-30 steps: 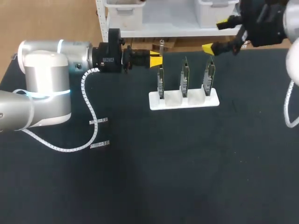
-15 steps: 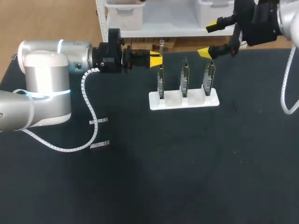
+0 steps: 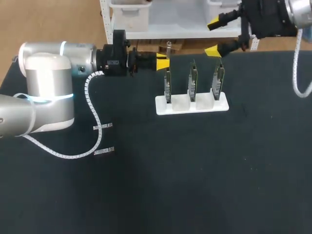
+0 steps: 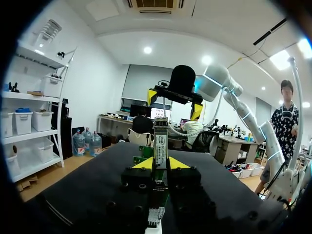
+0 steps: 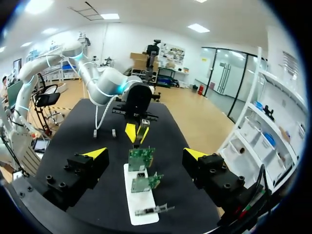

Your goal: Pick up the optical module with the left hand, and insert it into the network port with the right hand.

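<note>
Left hand [image 3: 162,59] is closed on the slim silver metal optical module [image 3: 168,48], holding it over the far edge of the black desk [image 3: 195,185], about at the middle. The module stands upright, its long axis crosswise to the fingers, with its upper end rising clear of the yellow tips.

Right hand [image 3: 213,37] hangs wide open and empty over the far edge, right of the middle and well apart from the module. From it the module lies to the left, past the row of three green circuit boards [image 3: 193,78] standing in a white plastic rack [image 3: 191,104]. The left hand is just beside the leftmost board and the right hand is behind the rightmost.

I judge that the handover turns on the right hand travelling left along the far edge and closing across the module's free upper end.

The head view gives the module only as a thin sliver. The left wrist view shows it clamped from both sides, with the right hand's spread fingers straight ahead. The right wrist view lines the boards up ahead of its own fingers, the left hand beyond them. The network port is too small to make out in any view.

Two small silver modules [image 3: 103,127] lie on the desk's left half.
</note>
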Available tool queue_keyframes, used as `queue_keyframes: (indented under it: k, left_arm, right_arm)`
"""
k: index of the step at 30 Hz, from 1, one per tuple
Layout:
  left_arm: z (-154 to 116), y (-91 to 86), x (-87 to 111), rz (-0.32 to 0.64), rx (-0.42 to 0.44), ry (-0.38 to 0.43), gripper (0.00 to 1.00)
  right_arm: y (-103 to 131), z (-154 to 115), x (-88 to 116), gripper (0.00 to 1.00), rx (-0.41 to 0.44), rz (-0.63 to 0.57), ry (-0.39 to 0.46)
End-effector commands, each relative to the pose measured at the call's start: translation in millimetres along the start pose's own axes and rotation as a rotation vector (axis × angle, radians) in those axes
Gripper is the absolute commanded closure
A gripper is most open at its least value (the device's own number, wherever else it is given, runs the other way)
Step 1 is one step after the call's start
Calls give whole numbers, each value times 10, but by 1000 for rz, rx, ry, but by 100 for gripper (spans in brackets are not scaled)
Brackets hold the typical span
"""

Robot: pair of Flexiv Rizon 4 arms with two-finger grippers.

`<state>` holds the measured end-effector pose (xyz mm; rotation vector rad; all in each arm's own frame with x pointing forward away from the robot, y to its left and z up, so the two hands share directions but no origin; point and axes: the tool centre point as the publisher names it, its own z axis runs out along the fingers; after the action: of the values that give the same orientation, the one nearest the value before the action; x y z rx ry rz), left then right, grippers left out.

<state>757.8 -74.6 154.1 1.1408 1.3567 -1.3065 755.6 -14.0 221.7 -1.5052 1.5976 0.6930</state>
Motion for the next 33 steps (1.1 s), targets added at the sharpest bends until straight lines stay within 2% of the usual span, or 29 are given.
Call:
queue_keyframes:
  k: [1, 7, 15, 33]
  left_arm:
    - [9, 20, 4, 1, 3, 0, 100]
    - [9, 20, 4, 1, 3, 0, 100]
    - [9, 20, 4, 1, 3, 0, 100]
    - [9, 20, 4, 1, 3, 0, 100]
  right_arm:
    - [-75, 166, -72, 0, -117, -3, 15]
    - [71, 244, -53, 0, -111, 34, 52]
    - [189, 318, -72, 0, -103, 37, 58]
    - [132, 674, -157, 0, -154, 17, 64]
